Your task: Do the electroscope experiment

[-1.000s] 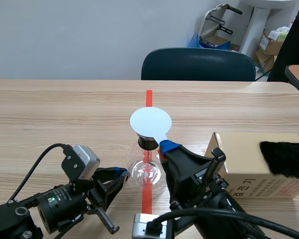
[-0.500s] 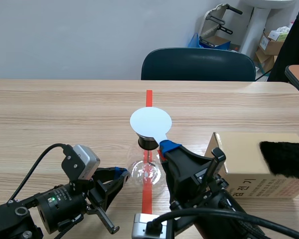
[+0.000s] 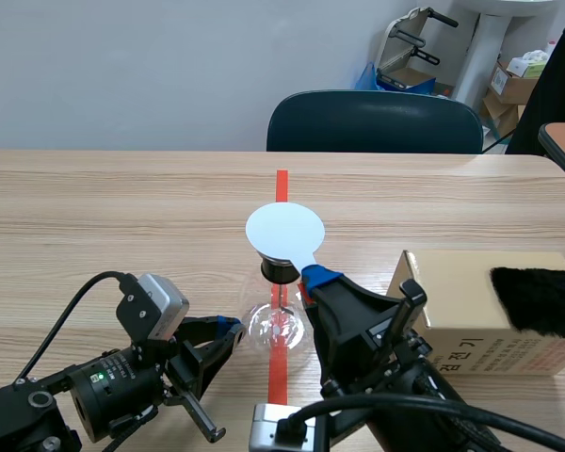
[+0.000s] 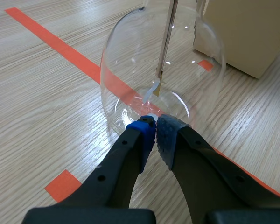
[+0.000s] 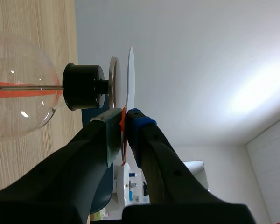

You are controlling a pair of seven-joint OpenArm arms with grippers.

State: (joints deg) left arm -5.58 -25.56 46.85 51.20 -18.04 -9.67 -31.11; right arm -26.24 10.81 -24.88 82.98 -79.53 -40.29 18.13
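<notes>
Presently the right gripper point(image 5: 125, 116) is clenched on the stem of a white disc point(image 3: 284, 232), with its pads pinching the stem just below the round face. The disc lies flat over the top of the electroscope point(image 3: 276, 320). In the right wrist view a thin gap shows between it and the electroscope's metal plate point(image 5: 113, 81). Under that plate sits the black stopper point(image 5: 84, 86), plugged into the neck of the glass flask point(image 4: 163, 70).

The left gripper point(image 4: 155, 126) is closed on nothing. Its two pads meet at the tips, and those tips rest against the flask's lower wall at about 8 o'clock in the scene view. Inside the glass, a thin rod point(image 4: 168, 37) hangs down to small foil leaves point(image 4: 154, 88) near the bottom.

The flask stands on the worktop point(image 3: 122, 207), right on the orange tape line point(image 4: 60, 46). At 3 o'clock from it, near but apart, is a cardboard box point(image 3: 480, 301) with a black fur cloth point(image 3: 537, 301) lying on its top. At 12 o'clock, beyond the far edge, stands a dark chair point(image 3: 375, 122).
</notes>
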